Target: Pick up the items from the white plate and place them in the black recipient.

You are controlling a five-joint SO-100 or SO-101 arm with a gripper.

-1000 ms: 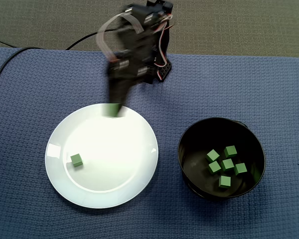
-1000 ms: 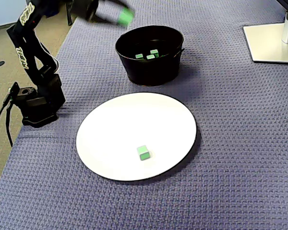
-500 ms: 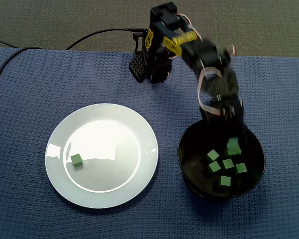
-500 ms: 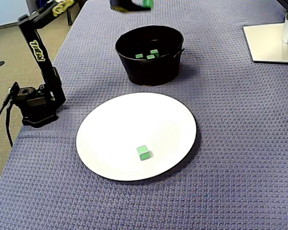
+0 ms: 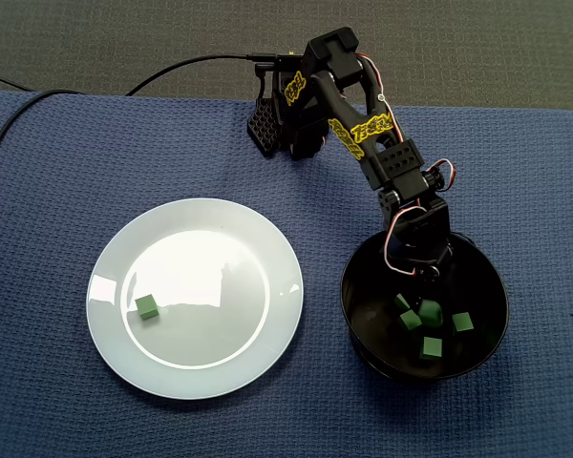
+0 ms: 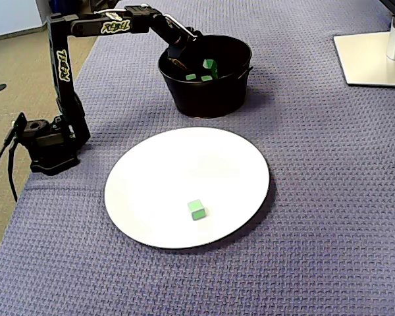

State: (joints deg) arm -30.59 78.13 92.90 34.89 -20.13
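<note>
On the left of a fixed view, upon the blue cloth (image 5: pixel 38 401), lay the plate (image 5: pixel 210 334), white and round, with one green cube (image 5: pixel 146 305) on its left half, clear of the rim. A black cable (image 5: pixel 186 65) ran behind the cloth's far edge to the arm (image 5: pixel 363 124), whose base stood beyond the gap between plate and bowl. To the right sat the bowl (image 5: pixel 348 286), black and deep, near the plate but apart from it. At least five green cubes (image 5: pixel 461 322) lay bunched on its floor. The gripper (image 5: pixel 423 275) reached down inside the far rim, just above them. Its fingers were dark against the dark wall, so I could not tell whether they stood apart or together. In a fixed view the arm (image 6: pixel 59 59) rose at the left, the plate (image 6: pixel 184 158) lay nearest with the cube (image 6: pixel 197 210) on its near part, and the bowl (image 6: pixel 207 99) sat beyond it. There a raised cube (image 6: pixel 209 64) showed higher than two others, close by the gripper (image 6: pixel 196 59). Whether it was held could not be told. A white stand (image 6: pixel 372 59) stood at the far right.
</note>
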